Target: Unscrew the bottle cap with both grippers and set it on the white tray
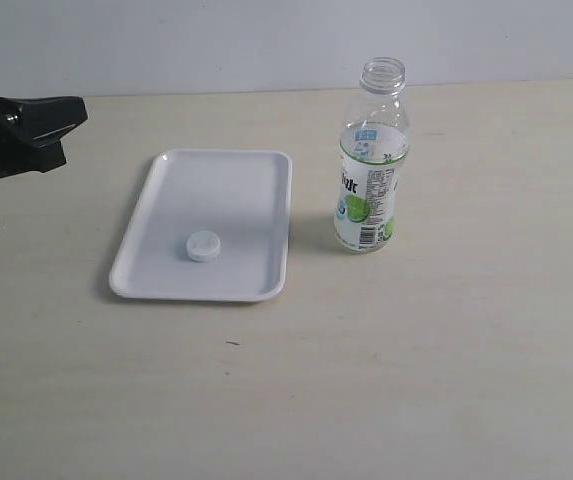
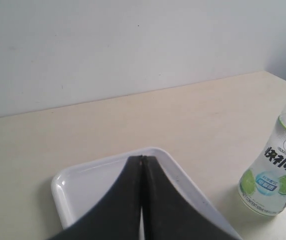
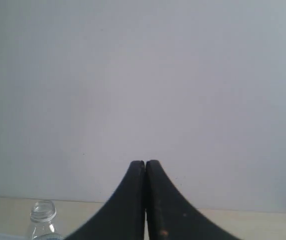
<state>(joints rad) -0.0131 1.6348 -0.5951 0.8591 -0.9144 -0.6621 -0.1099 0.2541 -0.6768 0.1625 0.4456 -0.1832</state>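
And there's the bottle cap [image 1: 203, 245], lying flat on the white tray [image 1: 221, 170], a touch toward the near end and about midway between the long rims. The tray sits flat on the pale counter [image 1: 446, 350]. Just beside its right long edge, not touching it, the bottle [image 1: 371, 170] stands upright, threaded neck open at the top, lime label facing us.

Over at the left edge of the exterior view, the left hand [image 2: 142, 160] hangs above the counter, off the tray's far left corner and apart from it. Its wrist camera shows the two black fingers pressed tight together with nothing between them, tray below, bottle off to one side.

The right hand [image 3: 145, 163] is out of the exterior view. Its own camera shows it closed too, fingers touching, empty, facing the plain wall [image 3: 143, 75], with only the bottle's open neck peeking into the picture
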